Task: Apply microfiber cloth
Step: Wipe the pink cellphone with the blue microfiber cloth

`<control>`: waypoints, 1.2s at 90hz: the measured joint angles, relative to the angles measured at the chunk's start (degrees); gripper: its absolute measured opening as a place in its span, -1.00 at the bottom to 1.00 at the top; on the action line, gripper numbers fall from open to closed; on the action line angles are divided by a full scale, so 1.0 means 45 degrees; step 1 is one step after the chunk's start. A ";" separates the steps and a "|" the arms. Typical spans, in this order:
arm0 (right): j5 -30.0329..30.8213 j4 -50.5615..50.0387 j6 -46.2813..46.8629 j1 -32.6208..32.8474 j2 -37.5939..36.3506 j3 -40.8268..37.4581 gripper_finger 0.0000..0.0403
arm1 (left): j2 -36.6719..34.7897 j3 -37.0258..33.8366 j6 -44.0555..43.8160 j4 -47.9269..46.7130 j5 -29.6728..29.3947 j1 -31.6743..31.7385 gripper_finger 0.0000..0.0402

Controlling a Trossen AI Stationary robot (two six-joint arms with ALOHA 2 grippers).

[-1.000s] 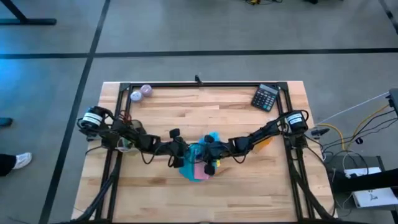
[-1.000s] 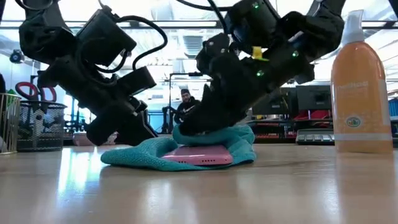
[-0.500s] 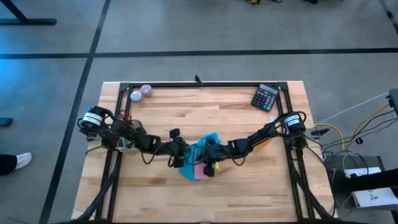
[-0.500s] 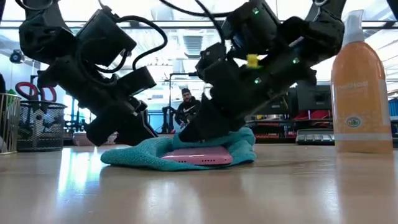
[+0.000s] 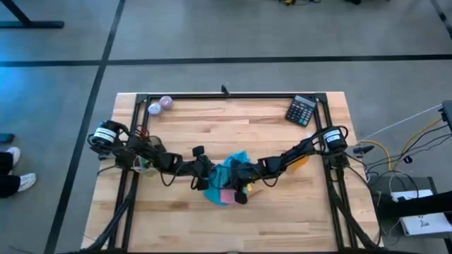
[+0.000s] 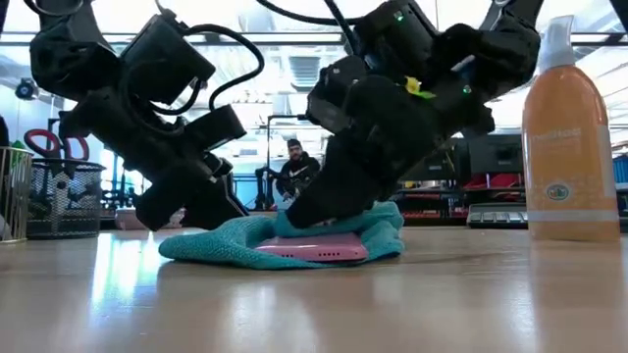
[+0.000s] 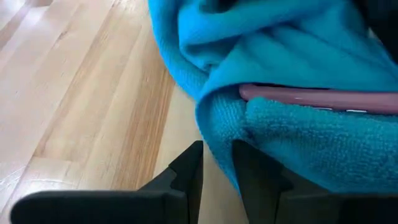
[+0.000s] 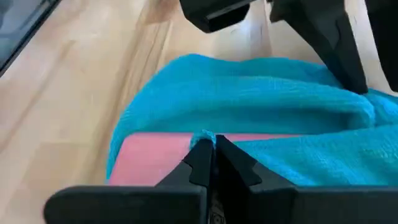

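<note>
The teal microfiber cloth [image 5: 229,171] lies bunched on the wooden table, draped over a pink phone [image 5: 227,196] that lies flat under it. My right gripper [image 8: 208,144] comes in from the table's right, shut on the cloth on top of the phone [image 8: 155,158]. My left gripper [image 7: 217,155] stands low at the cloth's left edge [image 5: 209,180]. Only a narrow gap shows between its fingers, and the cloth's edge sits in it. In the low view the phone's side [image 6: 314,251] shows between folds of the cloth [image 6: 226,243]. My left gripper has the cloth's left edge [image 7: 219,138] between its two fingertips, coming slanting down from the table's left. The cloth lies slack on the table and over the phone. My right gripper pinches a small fold of cloth [image 8: 204,135] between its shut fingertips, slanting down from the table's right. That fold lies on the phone's top face, and the rest of the cloth stays slack around it.
An orange spray bottle [image 6: 567,137] stands right of the phone. A calculator [image 5: 301,111] lies at the far right, and two small balls [image 5: 159,105] lie at the far left. A wire basket [image 6: 59,196] stands at the left. A person [image 6: 292,162] sits beyond the table.
My right gripper, still shut on the cloth, has turned a little at the wrist over the phone. The fold of cloth under it has moved with it. The phone and my left gripper have kept still.
</note>
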 joint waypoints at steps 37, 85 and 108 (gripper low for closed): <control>0.4532 -0.2669 0.0647 -0.0173 -0.0695 -0.0068 -1.00 | 0.0005 0.0000 -0.0055 0.0069 0.0006 0.0000 -0.63; 0.4387 -0.2378 0.0597 -0.0068 -0.0677 -0.0502 -1.00 | 0.0019 -0.0010 -0.0174 0.0588 0.0024 0.0010 -0.63; 0.2553 -0.2014 -0.0044 0.0211 -0.0681 -0.0520 -1.00 | 0.0019 -0.0005 -0.0175 0.0823 0.0024 0.0010 -0.63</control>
